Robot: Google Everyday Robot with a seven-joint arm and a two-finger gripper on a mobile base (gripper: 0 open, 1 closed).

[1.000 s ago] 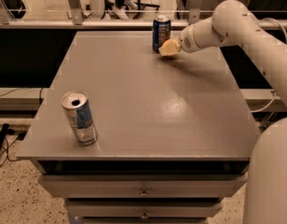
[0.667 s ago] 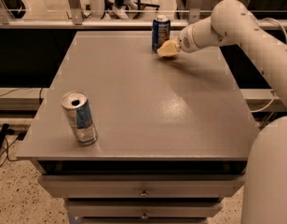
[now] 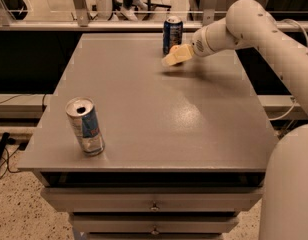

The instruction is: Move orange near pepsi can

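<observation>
The pepsi can (image 3: 172, 34), dark blue with a silver top, stands upright at the far edge of the grey table (image 3: 144, 114). The orange (image 3: 173, 49) shows as a small orange patch just in front of the can's base, to its right. It is mostly hidden by my gripper (image 3: 173, 56). The gripper reaches in from the right on the white arm (image 3: 234, 29), low over the table and right up against the orange. The orange rests on the table and is not held.
A slim silver-and-blue can with red marks (image 3: 85, 126) stands upright near the table's front left corner. Drawers (image 3: 154, 204) sit below the table front. A rail (image 3: 94, 26) and a dark gap run behind the far edge.
The gripper stays by the pepsi can, almost in the same place. A bit more of the orange shows above it now. The cans have not moved.
</observation>
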